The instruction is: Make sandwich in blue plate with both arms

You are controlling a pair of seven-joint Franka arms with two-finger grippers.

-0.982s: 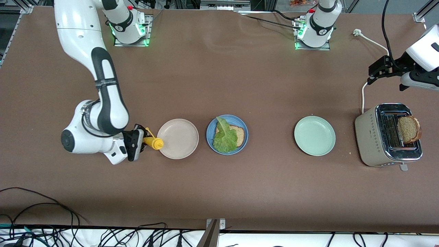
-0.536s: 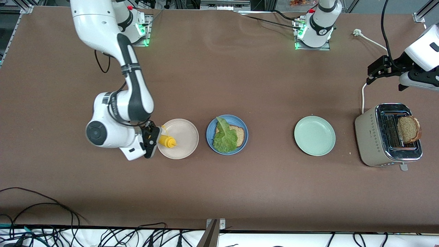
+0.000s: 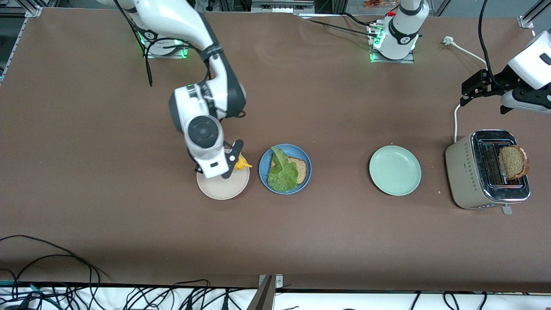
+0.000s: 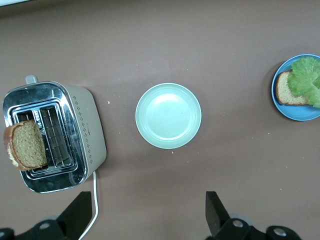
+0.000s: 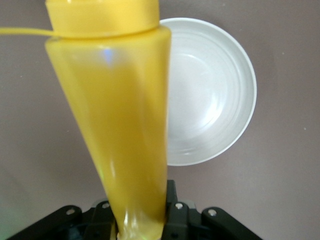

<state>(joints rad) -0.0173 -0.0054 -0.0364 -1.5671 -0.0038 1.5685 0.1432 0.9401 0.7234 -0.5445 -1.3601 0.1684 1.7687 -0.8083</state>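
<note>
The blue plate [image 3: 262, 165] holds one brown bread slice [image 3: 300, 168] with a green lettuce leaf [image 3: 282, 174] lying partly over it. A second bread slice [image 3: 512, 162] stands in the toaster [image 3: 467, 172]. My right gripper [image 3: 234, 161] is shut on a yellow squeeze bottle [image 3: 242, 163] over the beige plate [image 3: 224, 187], with the nozzle toward the blue plate. In the right wrist view the bottle [image 5: 120, 115] fills the space between the fingers. My left gripper [image 3: 464, 94] hangs open and holds nothing, over the table beside the toaster [image 4: 85, 130].
A pale green plate [image 3: 394, 170] lies between the blue plate and the toaster. A white power cord [image 3: 455, 116] runs from the toaster toward the arm bases. Loose cables lie along the table edge nearest the front camera.
My right arm has swung the yellow bottle from beside the beige plate to over it, closer to the blue plate. The left arm has barely moved.
</note>
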